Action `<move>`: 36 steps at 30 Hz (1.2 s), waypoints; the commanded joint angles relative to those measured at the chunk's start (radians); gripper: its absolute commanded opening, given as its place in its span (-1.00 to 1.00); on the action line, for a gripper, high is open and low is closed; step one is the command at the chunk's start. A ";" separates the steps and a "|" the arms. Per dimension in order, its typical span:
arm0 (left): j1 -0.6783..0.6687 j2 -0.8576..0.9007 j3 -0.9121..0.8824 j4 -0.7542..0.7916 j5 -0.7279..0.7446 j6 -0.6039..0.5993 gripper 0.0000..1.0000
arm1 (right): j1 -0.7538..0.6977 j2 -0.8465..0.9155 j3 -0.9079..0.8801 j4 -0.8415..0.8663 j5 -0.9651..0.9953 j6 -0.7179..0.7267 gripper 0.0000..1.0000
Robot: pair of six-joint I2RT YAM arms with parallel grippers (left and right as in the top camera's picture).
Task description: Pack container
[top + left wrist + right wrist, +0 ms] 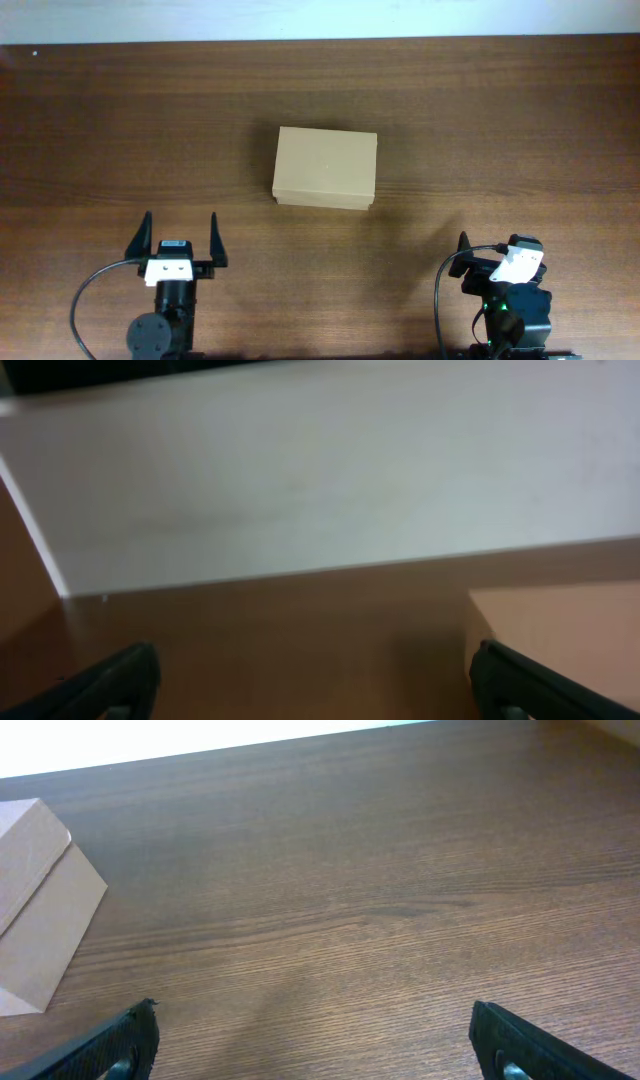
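The container (325,168) is a plain tan cardboard box lying shut on the middle of the wooden table (500,120). My left gripper (180,222) is moving in the air near the front edge, below and to the left of the box, its jaws wide open with nothing between them. At the front right, my right gripper (498,248) is likewise open and empty. In the left wrist view a corner of the container (560,630) shows behind the right finger (520,682), and the gripper (315,665) frames bare table. The right wrist view has the container (40,900) at far left, well away from the gripper (315,1020).
The table's far edge meets a white surface (320,18) along the back. Black cables (85,295) loop beside each arm base near the front edge. Nothing else lies on the wood around the box.
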 commanded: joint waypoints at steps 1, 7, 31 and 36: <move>0.000 -0.010 -0.010 -0.053 -0.008 0.016 0.99 | -0.007 -0.011 -0.008 0.002 0.013 0.005 0.98; 0.000 -0.004 -0.010 -0.162 -0.007 0.016 0.99 | -0.007 -0.011 -0.008 0.002 0.013 0.005 0.98; 0.000 -0.004 -0.010 -0.164 -0.007 0.016 0.99 | -0.007 -0.011 -0.008 0.002 0.013 0.005 0.99; 0.000 -0.004 -0.010 -0.164 -0.007 0.016 0.99 | -0.007 -0.011 -0.008 0.002 0.013 0.005 0.98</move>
